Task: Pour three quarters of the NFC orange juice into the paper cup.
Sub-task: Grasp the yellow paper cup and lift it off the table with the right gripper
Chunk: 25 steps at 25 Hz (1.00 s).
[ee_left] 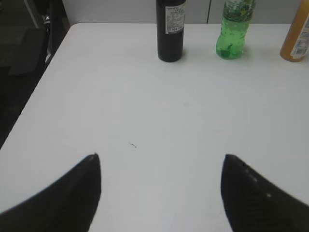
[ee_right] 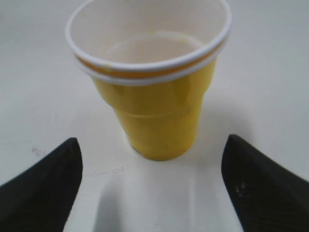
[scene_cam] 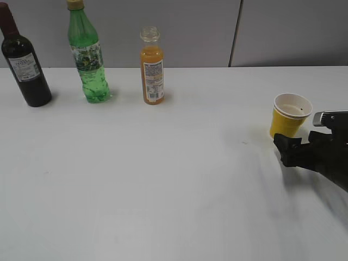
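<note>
1. At the back of the white table [scene_cam: 163,179], near the grey wall, the NFC orange juice [scene_cam: 152,68] stands upright with its wide clear neck uncapped, and nothing touches it.
2. Left of it in the exterior view stand a green bottle [scene_cam: 87,54] and, farther left, a dark wine bottle [scene_cam: 24,62], all three in a row and apart from one another.
3. Well apart from the bottles, toward the right edge of the table, the paper cup [scene_cam: 291,115] stands upright, yellow outside and white inside.
4. The right gripper [scene_cam: 288,149] sits low just in front of the cup; in the right wrist view its fingers [ee_right: 43,188] are spread wide, with the cup ahead of their tips and neither one touching it.
5. The left gripper [ee_left: 161,157] shows only in its own wrist view, its fingers [ee_left: 72,193] apart over bare table, facing the bottles from well away and holding nothing.
</note>
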Each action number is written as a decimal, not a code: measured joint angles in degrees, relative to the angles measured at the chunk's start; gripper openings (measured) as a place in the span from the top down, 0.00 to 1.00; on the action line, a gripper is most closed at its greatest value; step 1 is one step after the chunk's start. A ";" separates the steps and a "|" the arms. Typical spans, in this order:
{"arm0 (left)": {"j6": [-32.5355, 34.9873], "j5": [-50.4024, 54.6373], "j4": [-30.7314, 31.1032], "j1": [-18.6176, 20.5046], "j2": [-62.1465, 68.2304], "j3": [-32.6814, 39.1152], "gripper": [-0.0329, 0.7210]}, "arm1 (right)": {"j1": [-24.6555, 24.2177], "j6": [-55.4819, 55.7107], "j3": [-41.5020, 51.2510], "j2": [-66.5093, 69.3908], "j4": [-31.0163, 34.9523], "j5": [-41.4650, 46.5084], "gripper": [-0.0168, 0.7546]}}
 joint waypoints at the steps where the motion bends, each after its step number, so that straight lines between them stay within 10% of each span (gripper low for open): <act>1: 0.00 0.00 0.00 0.00 0.00 0.00 0.17 | 0.00 0.00 -0.41 0.41 0.05 -0.05 0.08; 25: 0.00 0.00 0.00 0.00 0.00 0.00 0.17 | 0.00 2.98 -12.89 11.20 0.64 -2.29 0.08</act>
